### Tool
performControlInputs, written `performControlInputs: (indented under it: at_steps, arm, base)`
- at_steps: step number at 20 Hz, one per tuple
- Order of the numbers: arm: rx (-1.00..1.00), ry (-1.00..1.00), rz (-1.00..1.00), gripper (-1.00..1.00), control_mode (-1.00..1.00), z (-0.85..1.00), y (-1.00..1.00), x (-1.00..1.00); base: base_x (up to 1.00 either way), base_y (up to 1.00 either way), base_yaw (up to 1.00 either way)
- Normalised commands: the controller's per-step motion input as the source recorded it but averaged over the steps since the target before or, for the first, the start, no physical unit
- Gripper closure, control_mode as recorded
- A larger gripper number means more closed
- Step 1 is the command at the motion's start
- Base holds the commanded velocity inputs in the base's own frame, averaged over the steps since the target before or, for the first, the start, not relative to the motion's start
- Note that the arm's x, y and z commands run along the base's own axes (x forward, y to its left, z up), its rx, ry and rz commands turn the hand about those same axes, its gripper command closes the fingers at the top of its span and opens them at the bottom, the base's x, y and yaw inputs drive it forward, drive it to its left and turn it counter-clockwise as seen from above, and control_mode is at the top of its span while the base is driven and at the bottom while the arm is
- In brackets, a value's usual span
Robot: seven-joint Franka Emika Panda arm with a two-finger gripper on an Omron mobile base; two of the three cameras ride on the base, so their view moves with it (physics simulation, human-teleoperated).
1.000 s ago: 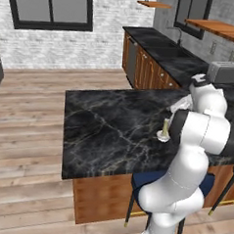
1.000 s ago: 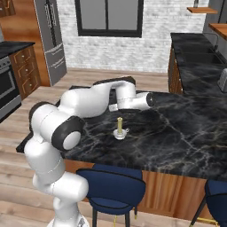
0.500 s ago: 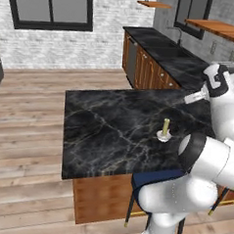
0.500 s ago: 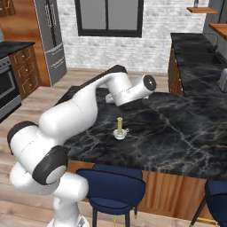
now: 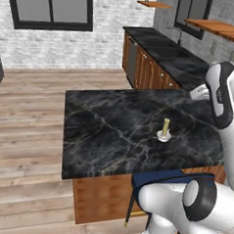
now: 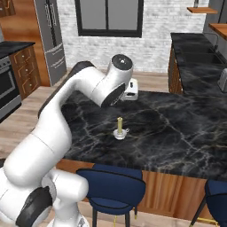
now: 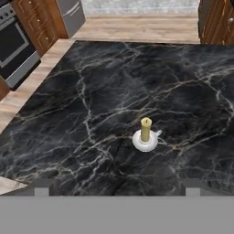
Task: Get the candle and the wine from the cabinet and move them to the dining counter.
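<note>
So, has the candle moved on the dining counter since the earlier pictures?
No. The candle stands at the same place on the dining counter's marble veins.

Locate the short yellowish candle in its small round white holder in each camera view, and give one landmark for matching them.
Left base view: the short yellowish candle in its white holder stands right of centre on the black pale-veined marble island top.
Right base view: the candle is at centre.
Hand view: the candle is just right of centre.
Shared landmark: the marble island top.
</note>
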Motion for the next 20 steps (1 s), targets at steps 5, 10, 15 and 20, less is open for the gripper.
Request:
performControlInputs:
  at_steps: [5,10,15,20]
  arm:
    - [-0.12,0.04,-0.01,-1.00,-1.00,0.12,0.80,-0.68]
    - [-0.10,0.00,-0.02,-1.00,-1.00,0.08,0.75,-0.81]
    - [-0.01,0.00,-0.14,-1.00,-1.00,0.43,0.08,-0.79]
    - [0.00,0.03,-0.28,-1.00,-1.00,0.49,0.00,-0.65]
  base:
    - [0.00,0.00,0.00]
    - [0.00,0.00,0.00]
    - [0.00,0.00,0.00]
    - [0.00,0.00,0.00]
